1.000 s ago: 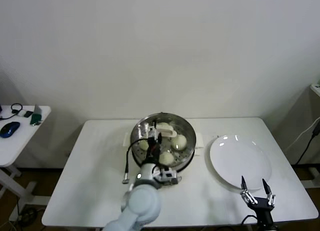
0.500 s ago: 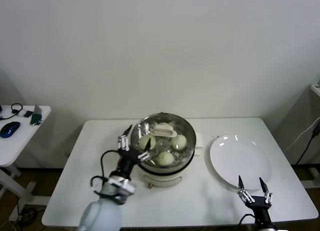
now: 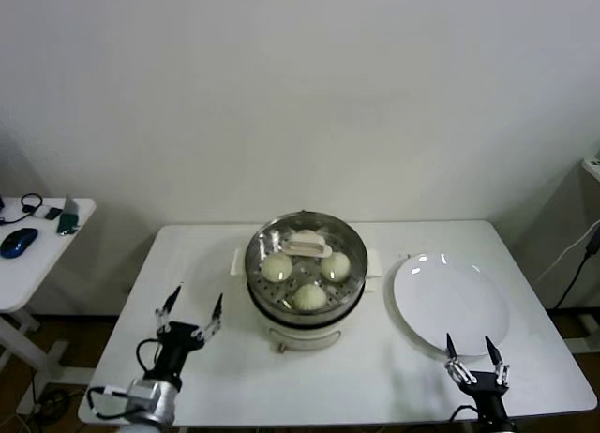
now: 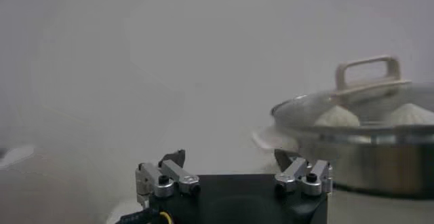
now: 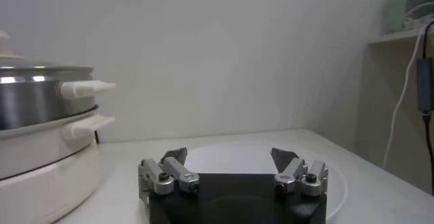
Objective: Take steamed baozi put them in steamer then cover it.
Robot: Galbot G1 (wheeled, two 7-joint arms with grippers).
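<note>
The clear glass cover [image 3: 305, 259] is sitting on the round steel steamer [image 3: 281, 306], over cream-white buns [image 3: 276, 267]. The left gripper [image 3: 189, 313] and right gripper [image 3: 475, 353] are hanging open, empty; both wrist views are showing the steamer's side handles [image 5: 87, 88].

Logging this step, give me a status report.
Left gripper open, empty, near table edge. Right gripper open by plate. Cover on steamer, baozi inside. Nothing blocking.

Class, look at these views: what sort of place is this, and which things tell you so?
Probably a lab or test room set up as a kitchen, not a real one. A steamer and a plate stand on a plain white table against a bare wall, and a side desk holds a mouse.
</note>
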